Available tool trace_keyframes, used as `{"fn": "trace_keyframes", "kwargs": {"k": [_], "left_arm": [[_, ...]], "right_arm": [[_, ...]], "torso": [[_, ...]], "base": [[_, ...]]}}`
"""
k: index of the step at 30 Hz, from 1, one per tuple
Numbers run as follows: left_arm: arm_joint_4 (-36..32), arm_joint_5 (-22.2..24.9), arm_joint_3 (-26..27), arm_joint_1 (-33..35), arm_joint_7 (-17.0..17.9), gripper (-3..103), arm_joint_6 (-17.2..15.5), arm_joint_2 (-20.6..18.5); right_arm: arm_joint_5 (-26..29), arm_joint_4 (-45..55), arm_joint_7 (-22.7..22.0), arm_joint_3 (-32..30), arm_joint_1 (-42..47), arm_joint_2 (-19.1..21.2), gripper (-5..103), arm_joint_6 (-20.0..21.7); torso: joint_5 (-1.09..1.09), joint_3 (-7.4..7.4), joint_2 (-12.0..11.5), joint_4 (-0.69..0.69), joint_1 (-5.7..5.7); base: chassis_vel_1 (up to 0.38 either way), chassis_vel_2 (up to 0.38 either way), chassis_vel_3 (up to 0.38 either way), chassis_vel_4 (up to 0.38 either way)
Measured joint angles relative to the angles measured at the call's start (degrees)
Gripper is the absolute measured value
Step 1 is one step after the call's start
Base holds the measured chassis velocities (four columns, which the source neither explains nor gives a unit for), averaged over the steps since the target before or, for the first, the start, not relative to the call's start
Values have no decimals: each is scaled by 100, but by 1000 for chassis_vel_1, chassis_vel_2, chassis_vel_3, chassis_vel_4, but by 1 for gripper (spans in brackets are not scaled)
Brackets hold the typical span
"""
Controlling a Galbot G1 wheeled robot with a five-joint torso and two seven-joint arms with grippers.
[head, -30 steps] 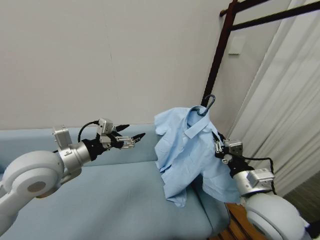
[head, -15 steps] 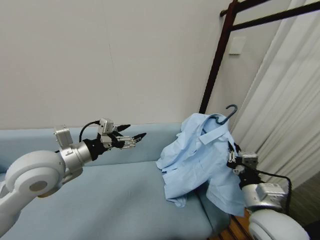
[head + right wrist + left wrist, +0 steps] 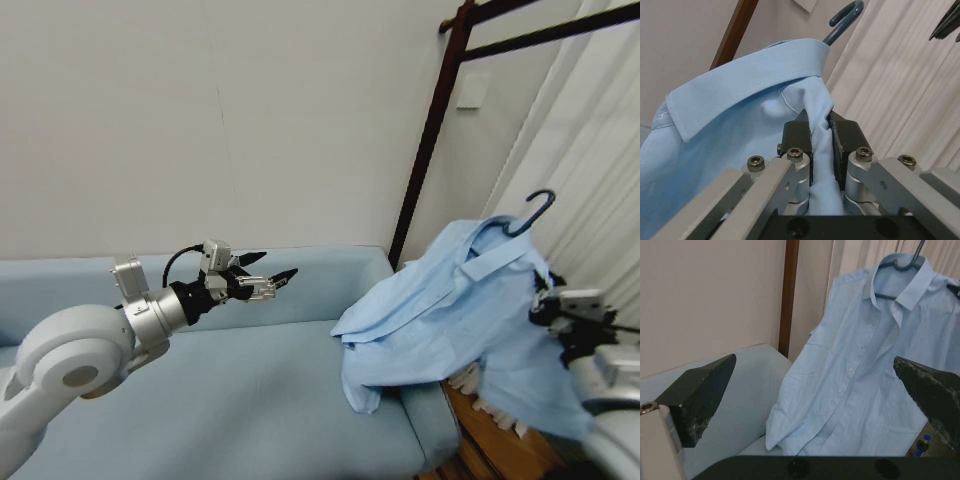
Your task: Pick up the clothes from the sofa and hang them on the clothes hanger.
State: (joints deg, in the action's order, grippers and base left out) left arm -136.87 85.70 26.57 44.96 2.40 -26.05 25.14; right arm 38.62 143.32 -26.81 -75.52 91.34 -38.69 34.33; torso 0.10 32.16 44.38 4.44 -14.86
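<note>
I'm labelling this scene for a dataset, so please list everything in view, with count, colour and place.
shirt: one, light blue, on the hanger, held up at the sofa's right end, lower edge draping over that end.
hanger: one, dark blue, inside the shirt's collar, hook free in the air, not on the rack.
sofa: one, pale blue, along the wall.
clothes rack: one, dark brown, behind the sofa's right end.
curtain: one, white, right of the rack.
wall plate: one, white, on the wall beside the rack's post.
left tool: one, black fingers, open, above the sofa's back.
right tool: one, black pads, shut on shirt fabric below the collar.
</note>
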Motion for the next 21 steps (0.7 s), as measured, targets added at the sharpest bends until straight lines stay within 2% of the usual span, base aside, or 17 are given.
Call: {"fn": "trace_keyframes", "kwargs": {"k": [1, 6, 9, 10, 12, 13, 14, 15, 17, 18, 21], "left_arm": [[0, 0, 0, 0, 0, 100, 0, 0], [-6, -1, 24, 19, -4, 100, -2, -5], [-3, -1, 18, 19, -5, 100, -2, -3], [13, -2, 8, 18, -4, 100, -4, 1], [27, -6, 5, 24, 0, 100, -5, 16], [27, -6, 5, 24, 0, 100, -5, 16], [27, -8, 14, 44, 1, 100, -6, 18], [17, -10, 60, 114, 4, 100, -12, 28], [28, -37, 72, 151, 15, 100, -15, 67], [28, -37, 72, 151, 15, 100, -15, 67], [62, -121, 33, 202, 9, 100, -17, 169]], "right_arm": [[0, 0, 0, 0, 0, 0, 9, 0], [1370, 1, -495, -551, -283, 736, 9, 550], [1653, 1, -627, -667, -366, 967, 9, 620], [1935, 2, -732, -731, -558, 1263, 9, 722], [2275, 3, -906, -611, -935, 1709, 9, 781], [2275, 3, -906, -611, -935, 1709, 9, 781], [2416, -19, -985, -455, -1151, 1891, 9, 786], [2703, -130, -1207, -84, -1589, 2244, 9, 788], [3262, -329, -1589, 172, -1964, 2757, 9, 788], [3262, -329, -1589, 172, -1964, 2757, 9, 788], [3499, -761, -1675, 224, -2162, 3180, 9, 786]], "torso": [[0, 0, 0, 0, 0], [1, 0, 0, 3, 0], [1, 0, 0, 4, 0], [0, 0, 0, 5, 0], [-1, 0, 0, 2, 0], [-1, 0, 0, 2, 0], [-1, 0, 0, 3, 0], [-1, 0, 0, -1, 0], [-2, 1, -1, -2, 0], [-2, 1, -1, -2, 0], [-3, 0, 0, 2, 0]], "base": [[0, 0, 0, 0], [0, 0, 0, 0], [0, 0, 0, 0], [0, 0, 0, 0], [0, 0, 0, 0], [0, 0, 0, 0], [0, 0, 0, 0], [0, 0, 0, 0], [0, 0, 0, 0], [0, 0, 0, 0], [0, 0, 0, 0]]}}
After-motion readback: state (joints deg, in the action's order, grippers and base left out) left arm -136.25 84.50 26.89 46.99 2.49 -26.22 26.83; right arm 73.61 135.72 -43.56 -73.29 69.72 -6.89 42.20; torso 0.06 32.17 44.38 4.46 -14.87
